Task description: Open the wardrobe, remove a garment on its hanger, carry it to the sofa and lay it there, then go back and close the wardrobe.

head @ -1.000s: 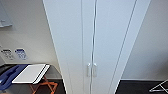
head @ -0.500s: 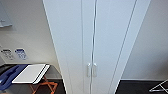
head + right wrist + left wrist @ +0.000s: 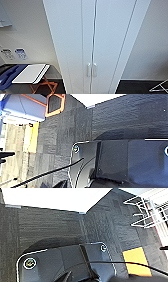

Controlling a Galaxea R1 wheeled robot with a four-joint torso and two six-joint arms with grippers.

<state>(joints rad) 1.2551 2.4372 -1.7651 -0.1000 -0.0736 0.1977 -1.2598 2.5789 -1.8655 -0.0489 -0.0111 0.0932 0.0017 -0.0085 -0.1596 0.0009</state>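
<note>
Wardrobe [image 3: 95, 37] stands directly ahead in the head view, both doors shut, the paired handles [image 3: 91, 69] side by side at the seam. No change in the head view from half a second or a second earlier: framing identical, both arms moving. Opening step not yet started. Wrist views show dark carpet [image 3: 50, 223]; state of both sets of fingers: empty; whether open or closed, cannot tell.

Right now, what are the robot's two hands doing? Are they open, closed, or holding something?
Left hand: empty; whether open or closed cannot be told from these pictures.
Right hand: empty too; whether open or closed cannot be told either.
The wardrobe ahead stands with both doors shut.
</note>
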